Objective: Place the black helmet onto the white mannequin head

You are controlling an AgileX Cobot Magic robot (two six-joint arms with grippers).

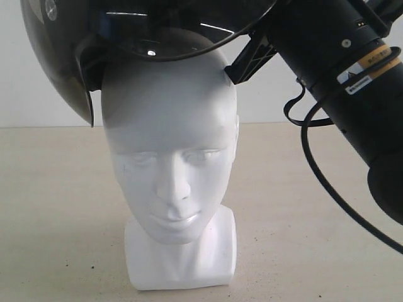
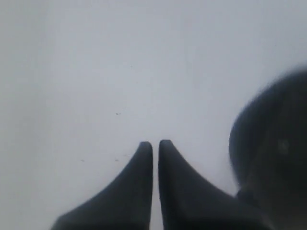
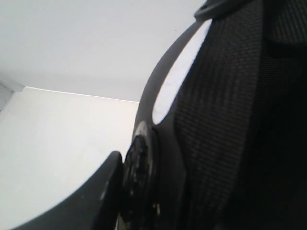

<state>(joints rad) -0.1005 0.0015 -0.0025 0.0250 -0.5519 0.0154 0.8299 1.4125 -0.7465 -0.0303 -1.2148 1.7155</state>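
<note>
1. One white mannequin head (image 1: 170, 163) stands upright on the beige tabletop (image 1: 56, 220), well forward of the far edge where the white wall (image 2: 96, 72) begins. It is glossy, bald moulded plastic with a short neck on a squarish block base.
2. The black helmet (image 1: 94, 38) sits tilted over the head. Its hollow takes in only the crown, while forehead, face and neck stay bare below the rim.
3. A smoky, curved visor (image 1: 47, 69) bulges out past the head's side and ends in a thin lower edge.
4. The right gripper (image 1: 249, 60) pinches the helmet's rim beside the crown. In the right wrist view one smooth black finger (image 3: 103, 191) lies against the matte shell (image 3: 168, 158), next to a coarse woven strap (image 3: 220, 110).
5. The right arm (image 1: 352, 75) is a black cylinder with a loose cable (image 1: 321, 182) looping beneath it.
6. The left gripper (image 2: 156, 146) holds nothing, its tapered dark fingers pressed almost together. The helmet (image 2: 273, 153) shows nearby as a dark blur.
</note>
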